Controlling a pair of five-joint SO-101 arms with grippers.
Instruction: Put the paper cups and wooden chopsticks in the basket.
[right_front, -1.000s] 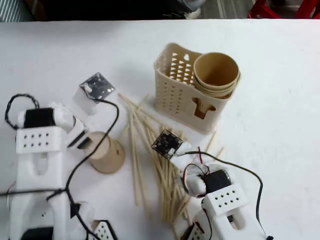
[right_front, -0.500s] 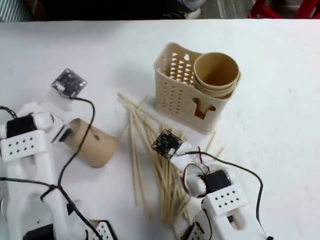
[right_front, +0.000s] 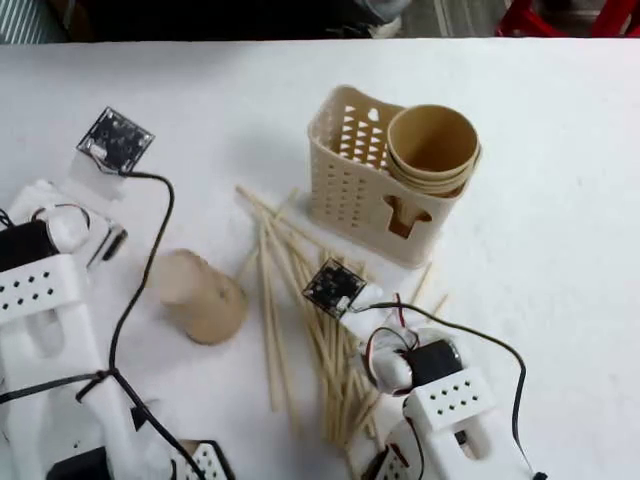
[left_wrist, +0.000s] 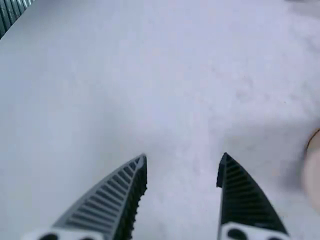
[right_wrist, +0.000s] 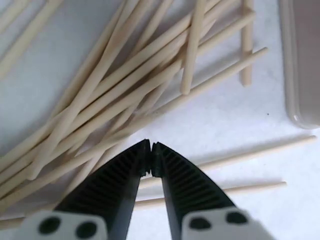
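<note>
While one cup (right_front: 200, 298) lies tipped over, ungripped, well off the basket's (right_front: 345, 170) left-arm side, the left gripper (left_wrist: 182, 172) hangs spread and empty beyond it. The right gripper (right_wrist: 151, 152), pinched closed on nothing, hovers over chopsticks (right_front: 300, 300) strewn before the basket, probably ready to pick.

One basket (right_front: 352, 186), one nested stack of cups (right_front: 433, 150), one loose cup (right_front: 200, 297), and chopsticks (right_front: 330, 350) too tangled to count.

White arms (right_front: 45, 330) with black cables (right_front: 152, 262), hole-dotted motor housings (right_front: 452, 395) and dark ribbed jaws.
</note>
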